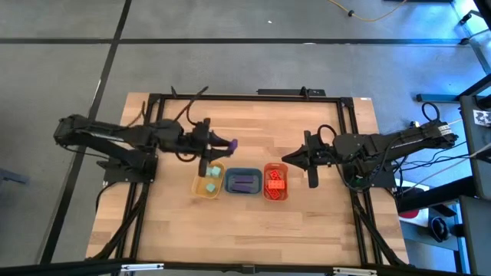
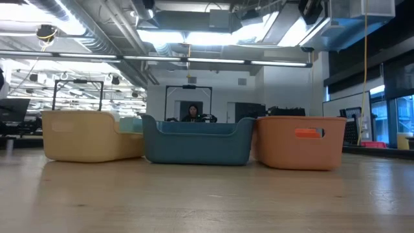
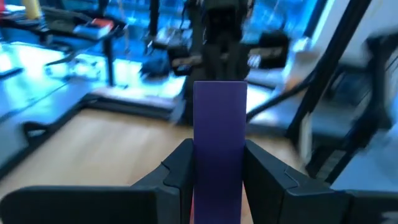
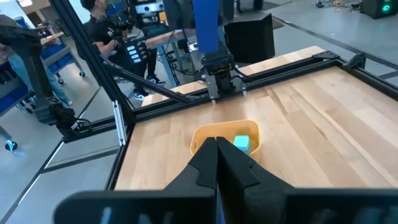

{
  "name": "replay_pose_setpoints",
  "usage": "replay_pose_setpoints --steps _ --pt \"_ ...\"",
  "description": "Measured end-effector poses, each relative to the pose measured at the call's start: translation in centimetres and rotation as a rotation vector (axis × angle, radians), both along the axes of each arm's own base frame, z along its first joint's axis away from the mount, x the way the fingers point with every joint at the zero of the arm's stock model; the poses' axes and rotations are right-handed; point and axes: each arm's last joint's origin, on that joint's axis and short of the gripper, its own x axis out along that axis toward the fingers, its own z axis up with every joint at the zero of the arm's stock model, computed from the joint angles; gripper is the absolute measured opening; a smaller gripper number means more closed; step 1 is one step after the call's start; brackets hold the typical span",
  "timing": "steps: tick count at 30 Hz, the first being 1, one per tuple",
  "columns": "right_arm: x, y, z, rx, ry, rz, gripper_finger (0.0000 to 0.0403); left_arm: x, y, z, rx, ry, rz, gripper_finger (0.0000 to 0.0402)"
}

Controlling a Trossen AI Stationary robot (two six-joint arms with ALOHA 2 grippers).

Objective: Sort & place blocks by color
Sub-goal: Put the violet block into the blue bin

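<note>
My left gripper (image 1: pixel 221 143) hovers just beyond the far side of the yellow tray (image 1: pixel 209 182), shut on a purple bar (image 1: pixel 230 143) (image 3: pixel 219 118). Mint-green cubes (image 1: pixel 209 186) (image 4: pixel 242 143) lie in the yellow tray, purple bars (image 1: pixel 244 183) in the blue tray (image 1: pixel 243 173), and orange-red bricks (image 1: pixel 275 182) in the orange tray (image 1: pixel 275 196). My right gripper (image 1: pixel 289 161) (image 4: pixel 216 152) is shut and empty, hanging just right of the orange tray. The low view shows neither gripper. My left gripper pinches the purple bar between its two fingers (image 3: pixel 177 171), on the bar's long side faces near its middle. The fingers lie level and across the upright bar, pointing toward the table's right. The bar juts out above and below the fingers, lifted clear of the table.
The three trays stand side by side mid-table, yellow (image 2: pixel 90 136), blue (image 2: pixel 197 141) and orange (image 2: pixel 301 142). A black frame (image 1: pixel 230 97) runs round the tabletop. Bare wood lies near and far of the trays. A person (image 2: pixel 192 113) sits in the room behind.
</note>
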Motion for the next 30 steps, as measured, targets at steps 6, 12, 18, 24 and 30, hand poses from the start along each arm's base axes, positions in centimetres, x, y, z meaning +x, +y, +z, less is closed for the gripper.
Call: replay_pose_setpoints --steps 6,12,18,24,30 --pt "0.0 0.0 0.1 0.001 -0.007 0.0 0.0 0.5 -0.4 -4.7 -0.199 -0.222 -0.009 0.0099" --pt "0.0 -0.1 0.1 -0.005 -0.015 -0.024 0.0 0.5 -1.4 -6.9 -0.222 -0.261 0.039 0.01" --pt "0.1 -0.1 0.2 -0.01 -0.021 -0.024 0.0 0.5 -1.5 -6.9 -0.219 -0.262 0.035 0.01" --pt "0.1 -0.1 0.2 -0.009 -0.021 -0.025 0.0 0.5 -1.5 -6.9 -0.218 -0.262 0.033 0.0101" --pt "0.1 -0.1 0.2 -0.006 -0.021 -0.025 0.0 0.5 -1.5 -6.9 -0.218 -0.261 0.027 0.0101"
